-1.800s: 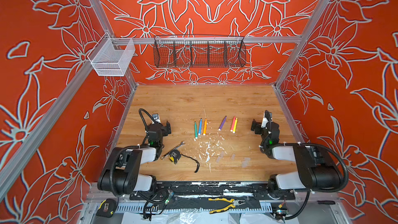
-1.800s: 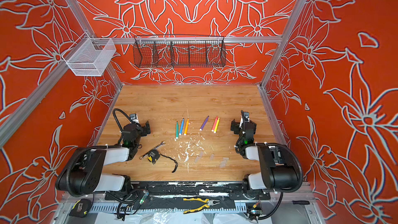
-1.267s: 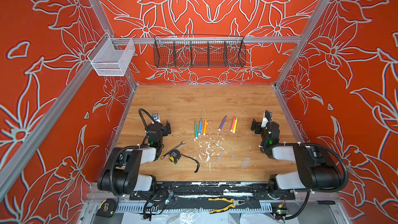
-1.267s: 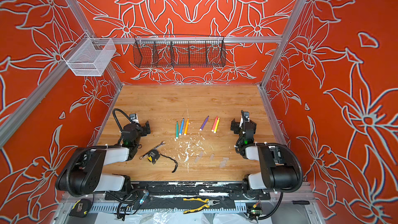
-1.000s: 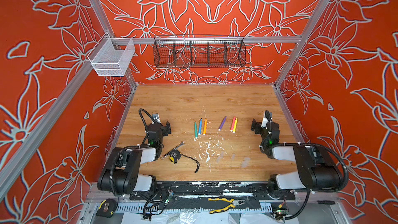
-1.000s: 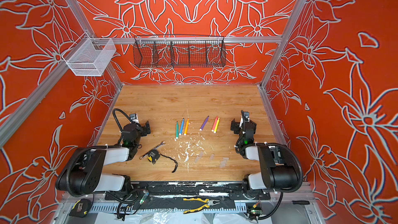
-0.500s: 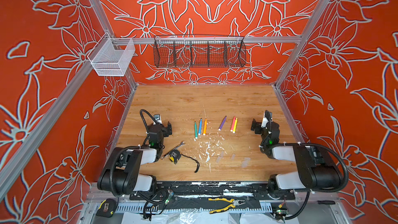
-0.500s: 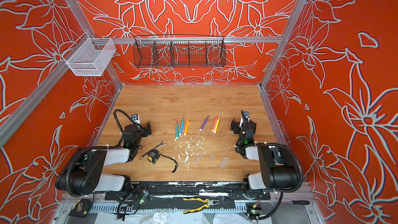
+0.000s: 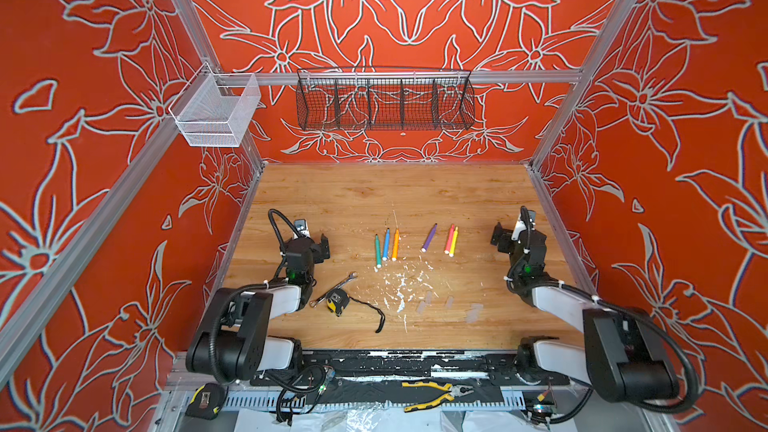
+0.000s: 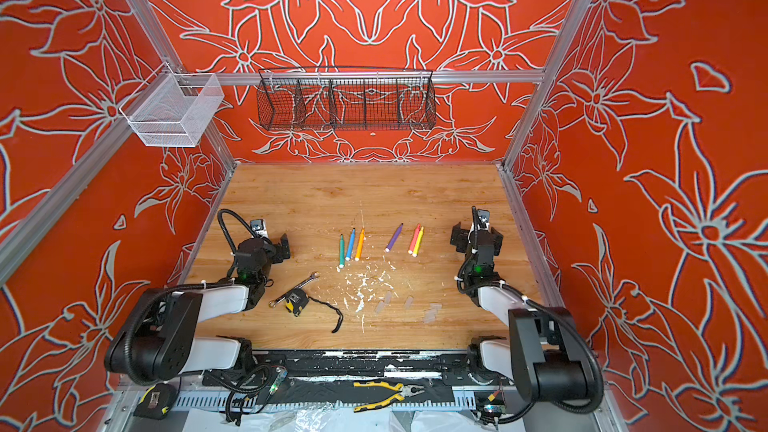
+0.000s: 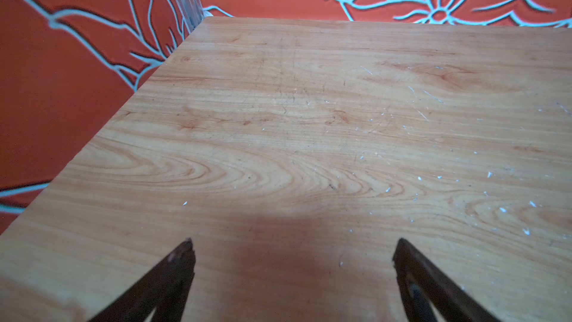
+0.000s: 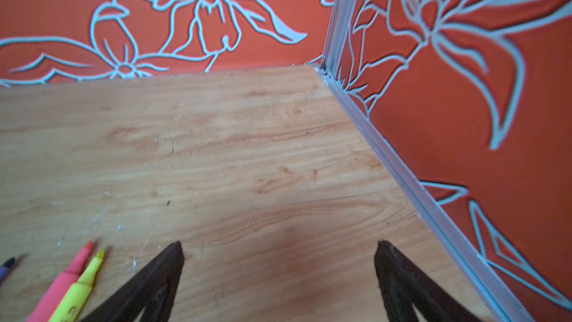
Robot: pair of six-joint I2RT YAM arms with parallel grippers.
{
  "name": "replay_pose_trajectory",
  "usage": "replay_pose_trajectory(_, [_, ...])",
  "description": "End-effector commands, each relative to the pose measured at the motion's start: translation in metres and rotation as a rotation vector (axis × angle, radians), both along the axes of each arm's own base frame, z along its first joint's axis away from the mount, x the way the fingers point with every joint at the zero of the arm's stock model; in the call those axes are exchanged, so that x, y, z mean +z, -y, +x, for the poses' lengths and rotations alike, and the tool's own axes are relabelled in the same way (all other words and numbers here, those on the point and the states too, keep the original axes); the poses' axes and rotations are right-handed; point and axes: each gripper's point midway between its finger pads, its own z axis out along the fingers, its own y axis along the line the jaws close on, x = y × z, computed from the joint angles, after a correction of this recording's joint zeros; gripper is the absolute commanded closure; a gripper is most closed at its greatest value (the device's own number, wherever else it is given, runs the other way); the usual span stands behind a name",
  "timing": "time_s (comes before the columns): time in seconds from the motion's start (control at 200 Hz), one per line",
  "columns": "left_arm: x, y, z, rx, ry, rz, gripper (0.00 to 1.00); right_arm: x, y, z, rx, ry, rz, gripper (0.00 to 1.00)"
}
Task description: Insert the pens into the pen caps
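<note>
The black left gripper (image 11: 292,247) and right gripper (image 12: 278,247) stood wide open and empty near the wooden worktop's (image 9: 374,193) side edges. Six thin coloured felt-tip pens (image 9: 395,245) lay mid-worktop. Small clear plastic pen caps (image 9: 422,308) lay nearer its front edge.

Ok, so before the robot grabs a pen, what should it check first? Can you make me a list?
1. Left gripper open and empty: ok.
2. Right gripper open and empty: ok.
3. Pens: all six lie loose on the table, tips bare: ok.
4. Room to grab just one: the pink pen and yellow pen lie touching side by side: not ok.
5. Pen caps: faint clear tubes nearer the front edge; how many there are: cannot tell.
6. Wrench and tape measure lie apart from pens and caps: ok.
</note>
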Motion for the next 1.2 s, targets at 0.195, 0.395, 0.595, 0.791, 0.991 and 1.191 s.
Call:
replay_pose_trajectory(0.195, [0.119,0.012,-0.016,0.048,0.036,-0.286,0.03,0.044,0.012,-0.032,-0.186,0.035,0.323,0.02])
replay_pose_trajectory(0.395, [0.184,0.058,-0.047,-0.185,0.018,-0.448,0.03,0.105,0.007,-0.054,-0.168,-0.005,0.359,0.02])
replay_pose_trajectory(0.595, [0.183,0.024,-0.082,0.032,0.193,-0.567,0.03,0.121,-0.007,-0.087,-0.06,0.162,0.452,0.02])
replay_pose_trajectory(0.791, [0.193,0.071,-0.087,-0.249,0.199,-0.647,0.03,0.09,-0.017,-0.079,-0.019,0.121,0.485,0.02])
replay_pose_trajectory(0.991, [0.186,0.113,-0.067,-0.452,0.105,-0.699,0.07,0.048,0.001,-0.065,-0.134,0.047,0.409,0.02])
replay_pose_trajectory(1.191, [0.155,0.176,-0.035,-0.483,-0.127,-0.486,0.19,0.01,0.026,-0.062,-0.307,-0.013,0.362,0.03])
